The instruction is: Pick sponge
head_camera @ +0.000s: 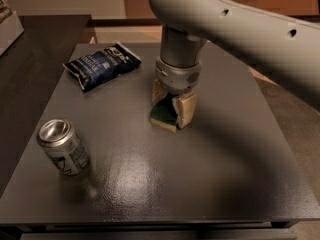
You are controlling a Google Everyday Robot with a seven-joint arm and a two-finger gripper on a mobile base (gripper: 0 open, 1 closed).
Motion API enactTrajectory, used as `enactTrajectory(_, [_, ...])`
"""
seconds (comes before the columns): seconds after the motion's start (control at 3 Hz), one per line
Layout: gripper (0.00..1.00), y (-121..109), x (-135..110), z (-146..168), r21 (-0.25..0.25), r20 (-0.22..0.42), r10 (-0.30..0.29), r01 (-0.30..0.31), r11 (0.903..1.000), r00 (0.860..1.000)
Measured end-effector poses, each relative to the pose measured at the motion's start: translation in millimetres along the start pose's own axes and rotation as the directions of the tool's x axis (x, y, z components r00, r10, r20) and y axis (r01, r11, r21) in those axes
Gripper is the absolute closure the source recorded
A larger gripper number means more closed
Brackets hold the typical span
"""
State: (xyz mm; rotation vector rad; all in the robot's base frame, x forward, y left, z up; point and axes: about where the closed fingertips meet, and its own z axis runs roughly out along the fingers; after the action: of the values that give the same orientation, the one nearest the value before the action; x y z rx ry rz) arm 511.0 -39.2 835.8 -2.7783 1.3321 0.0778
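Camera view: the gripper (170, 111) is down at the middle of the table (210, 179), hanging from the grey arm (240, 26). Its fingers (186, 109) stand apart, one on each side of the sponge (162, 115). The sponge lies flat on the table between them, green side up. Whether they press on it yet cannot be confirmed.

Assessment: the sponge looks light, soft and compressible, and is not fragile. A squeeze across its two side edges, low on the foam, should hold.

A blue snack bag (102, 65) lies to the far left and a can (63, 146) lies to the near left. Both are well apart from the sponge, and nothing obstructs a straight lift.
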Motion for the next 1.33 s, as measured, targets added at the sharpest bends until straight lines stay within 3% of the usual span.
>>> enactTrajectory(0.67, [0.87,-4.7,8.4,-20.5,0.032,0.02,0.025,-0.026,0.9991,0.999])
enactTrajectory(1.0, [1.0,-12.8,19.3,-54.1,0.088,0.04,0.068,-0.071,0.9935,0.997])
enactTrajectory(1.33, [1.0,-21.4,27.2,-94.2,0.155,0.047,0.087,-0.093,0.9835,0.995])
